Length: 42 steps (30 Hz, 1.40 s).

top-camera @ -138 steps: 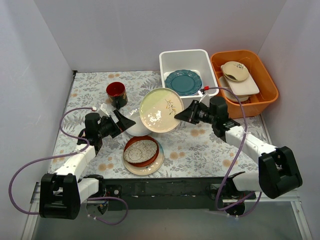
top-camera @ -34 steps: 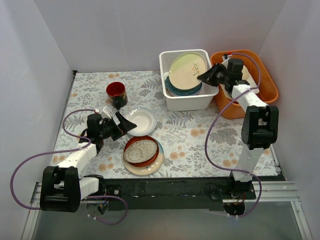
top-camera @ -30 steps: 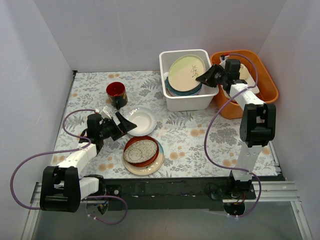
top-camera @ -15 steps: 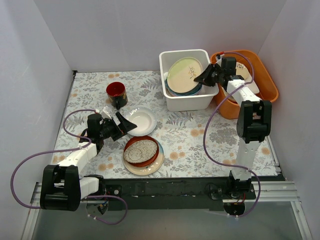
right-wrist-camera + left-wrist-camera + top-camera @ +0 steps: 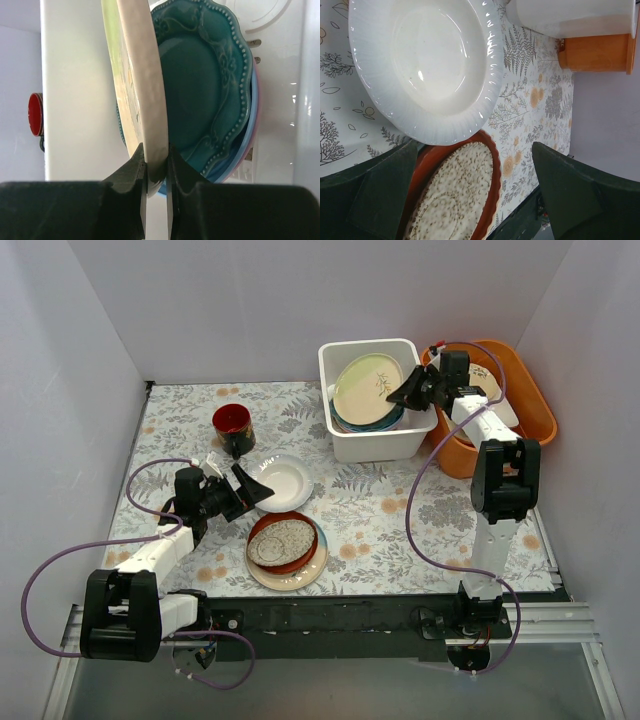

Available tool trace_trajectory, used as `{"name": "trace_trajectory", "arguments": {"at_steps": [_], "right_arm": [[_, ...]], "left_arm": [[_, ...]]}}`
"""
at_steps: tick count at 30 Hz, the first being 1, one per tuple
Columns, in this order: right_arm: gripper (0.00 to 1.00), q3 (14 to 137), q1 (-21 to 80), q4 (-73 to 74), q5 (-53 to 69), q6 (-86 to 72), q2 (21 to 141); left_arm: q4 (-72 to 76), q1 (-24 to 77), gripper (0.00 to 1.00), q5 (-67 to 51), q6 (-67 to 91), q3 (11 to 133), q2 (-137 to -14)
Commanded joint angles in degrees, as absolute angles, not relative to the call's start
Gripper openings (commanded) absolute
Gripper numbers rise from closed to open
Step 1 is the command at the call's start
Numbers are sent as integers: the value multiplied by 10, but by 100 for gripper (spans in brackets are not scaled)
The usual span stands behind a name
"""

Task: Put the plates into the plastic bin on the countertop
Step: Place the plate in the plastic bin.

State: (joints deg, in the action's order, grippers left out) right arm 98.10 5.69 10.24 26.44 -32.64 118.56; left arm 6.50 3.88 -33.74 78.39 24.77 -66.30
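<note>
My right gripper [image 5: 403, 395] is shut on the rim of a pale cream plate [image 5: 367, 388] with a leaf motif. It holds the plate tilted on edge inside the white plastic bin [image 5: 385, 445]. In the right wrist view the fingers pinch the cream plate [image 5: 145, 100] over a teal plate [image 5: 205, 90], which lies on a light blue one [image 5: 248, 130]. My left gripper [image 5: 255, 485] stands open low over the countertop [image 5: 400, 520], beside a white ribbed plate [image 5: 283, 482]. Its fingers frame that plate [image 5: 435, 65] and the speckled dish [image 5: 455, 195] on a red-brown plate [image 5: 283, 543].
A dark-red cup [image 5: 232, 426] stands at the back left. An orange tub [image 5: 530, 430] with beige and white dishes [image 5: 480, 390] sits right of the bin, under my right arm. Pale walls close in the left, back and right sides.
My right arm carried the cream plate from mid-counter up into the bin. Over the last second it eased the plate a little left and lower. The left arm has not moved.
</note>
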Motion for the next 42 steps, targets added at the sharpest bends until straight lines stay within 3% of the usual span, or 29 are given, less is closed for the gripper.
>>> {"name": "trace_trajectory", "arguments": {"at_steps": [1, 12, 19, 27, 34, 42], "right_arm": [[10, 1015, 69, 110, 250, -276, 1170], [26, 984, 70, 156, 229, -229, 1163], [46, 959, 69, 166, 213, -211, 1151], [53, 942, 69, 177, 194, -197, 1136], [68, 911, 70, 174, 177, -190, 1102], [76, 880, 70, 154, 159, -189, 1049]], "left_arm": [[75, 40, 98, -347, 777, 244, -664], [78, 40, 98, -352, 778, 243, -663], [78, 40, 98, -352, 778, 243, -661], [78, 40, 98, -352, 778, 243, -659], [79, 40, 98, -355, 777, 242, -657], [77, 40, 98, -355, 777, 243, -650]]}}
